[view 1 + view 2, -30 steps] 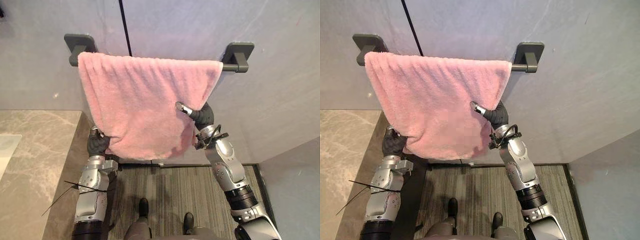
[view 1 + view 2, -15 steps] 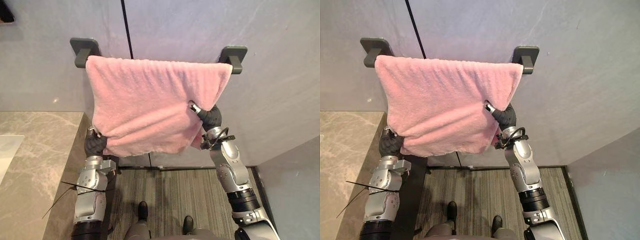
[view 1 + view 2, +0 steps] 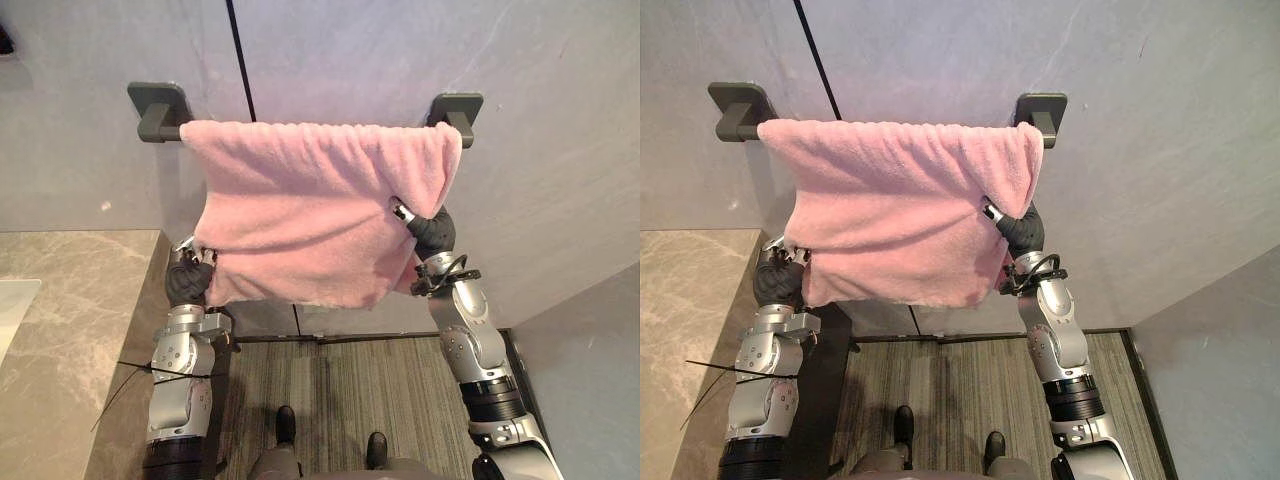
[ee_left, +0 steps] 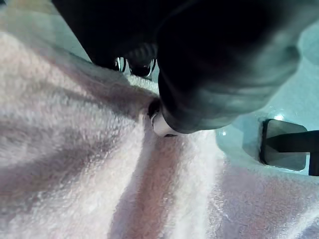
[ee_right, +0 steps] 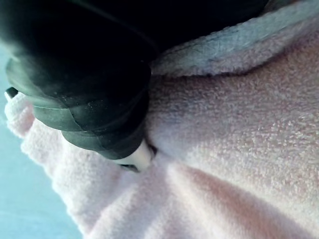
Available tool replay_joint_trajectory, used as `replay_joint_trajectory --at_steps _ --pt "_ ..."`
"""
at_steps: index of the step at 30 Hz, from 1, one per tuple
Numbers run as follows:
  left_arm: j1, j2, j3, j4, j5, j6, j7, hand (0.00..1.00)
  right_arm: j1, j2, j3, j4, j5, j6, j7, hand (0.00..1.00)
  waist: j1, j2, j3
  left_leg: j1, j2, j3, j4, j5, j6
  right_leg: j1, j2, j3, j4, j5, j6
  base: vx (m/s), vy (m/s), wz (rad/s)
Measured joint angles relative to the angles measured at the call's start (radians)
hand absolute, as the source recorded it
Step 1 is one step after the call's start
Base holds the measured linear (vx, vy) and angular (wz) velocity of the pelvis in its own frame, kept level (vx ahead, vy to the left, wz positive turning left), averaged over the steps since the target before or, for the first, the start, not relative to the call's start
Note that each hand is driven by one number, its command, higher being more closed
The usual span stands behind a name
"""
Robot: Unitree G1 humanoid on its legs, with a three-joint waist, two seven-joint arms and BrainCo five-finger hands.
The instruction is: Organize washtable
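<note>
A pink towel hangs over a dark grey wall bar between two brackets, reaching the right bracket. My left hand is at the towel's lower left corner, which stays lifted against it. A fingertip presses into puckered cloth in the left wrist view. My right hand is at the towel's right edge, its thumb lying on the front of the cloth and its fingers behind. The right wrist view shows the thumb dug into a fold of the towel.
A marble counter runs along the left, with a pale basin edge at its far left. Below the towel lies a striped floor mat. A grey wall stands behind the bar.
The towel has slid to the right along the bar, baring the bar's left end and reaching the right bracket. Both hands have risen with its lower corners.
</note>
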Motion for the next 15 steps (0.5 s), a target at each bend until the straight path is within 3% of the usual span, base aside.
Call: replay_joint_trajectory --at_steps 9,15 --pt "0.034 0.000 0.116 -0.005 -0.022 -0.001 0.009 0.00 0.007 -0.006 0.005 0.000 0.038 0.000 0.019 0.00 0.007 0.006 -0.020 0.017 0.009 0.041 0.000 -0.007 -0.006 0.004 0.007 0.034 -0.025 0.018 -0.008 -0.01 -0.001 -0.13" --pt "0.057 -0.001 0.127 -0.005 -0.044 -0.001 0.007 0.00 0.038 -0.032 -0.001 0.000 0.039 0.000 0.034 0.00 0.006 0.011 -0.044 0.022 0.010 0.049 0.000 -0.008 -0.008 0.005 0.008 0.043 -0.028 0.019 -0.010 0.00 -0.002 -0.05"
